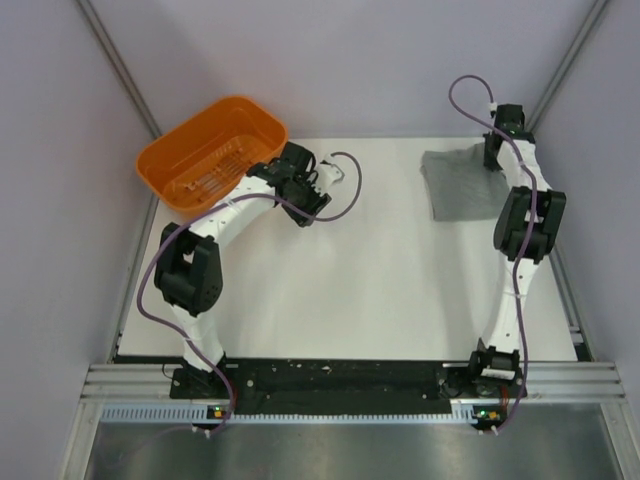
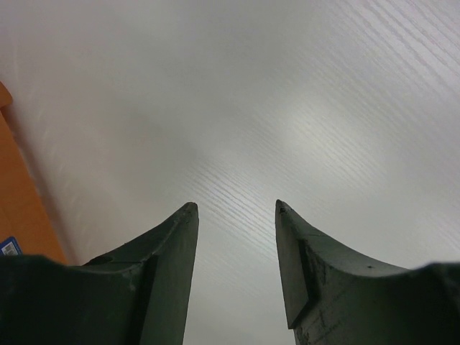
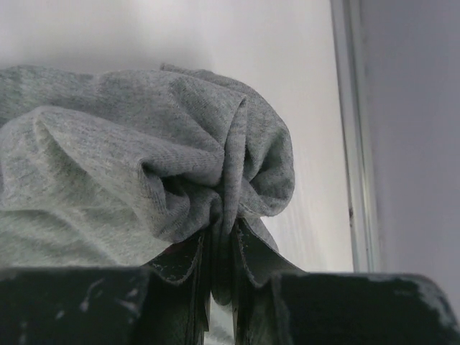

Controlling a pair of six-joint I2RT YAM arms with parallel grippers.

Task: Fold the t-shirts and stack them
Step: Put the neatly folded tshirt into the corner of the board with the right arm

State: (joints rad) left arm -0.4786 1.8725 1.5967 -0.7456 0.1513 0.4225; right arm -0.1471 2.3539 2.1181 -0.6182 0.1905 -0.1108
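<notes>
The heather-grey t-shirt (image 1: 460, 183) lies folded at the back right of the white table. My right gripper (image 1: 493, 157) is at its right edge and is shut on a bunched fold of the fabric; in the right wrist view the t-shirt (image 3: 136, 158) is pinched between the right gripper's (image 3: 221, 233) jaws. My left gripper (image 1: 317, 212) is open and empty, hovering over bare table near the back left; in the left wrist view the left gripper (image 2: 233, 208) has nothing between its fingers.
An orange plastic basket (image 1: 212, 152) stands at the table's back left corner, next to my left arm; its wall shows in the left wrist view (image 2: 21, 208). The table's right rail (image 3: 356, 144) runs close beside the shirt. Grey walls enclose the back and sides.
</notes>
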